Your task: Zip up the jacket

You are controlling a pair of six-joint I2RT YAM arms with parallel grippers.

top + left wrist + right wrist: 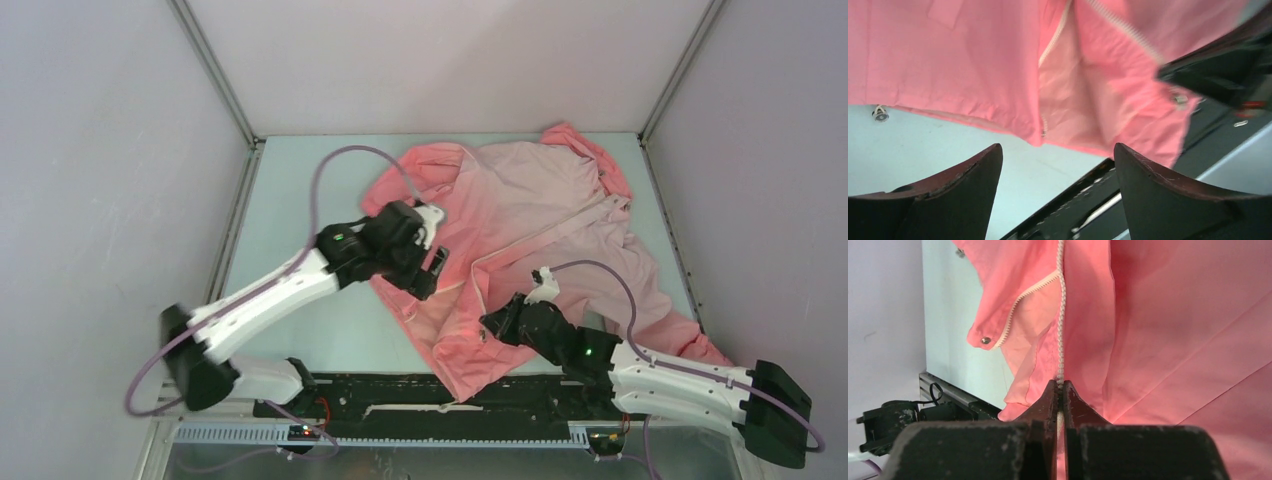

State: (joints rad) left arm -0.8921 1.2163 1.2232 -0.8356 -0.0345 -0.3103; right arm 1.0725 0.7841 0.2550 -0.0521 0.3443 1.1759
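Pink jacket point(540, 200) spread across the pale bench point(290, 190), right jaws clenched on its white zipper point(1061, 315), which runs straight ahead from them, loose flap with a metal snap point(985, 340) to their left, left jaws released (spread wide over the bench), jacket hem just beyond them, right arm point(1228, 65) crossing the bench's near right corner.

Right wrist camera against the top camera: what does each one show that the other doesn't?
Only the right wrist view shows the right gripper pinched shut on the white zipper, and a metal snap on a loose corner beside it. Only the top view shows the whole jacket spread on the table, and the left gripper above its left edge. Both show pink fabric and the right gripper at the near hem.
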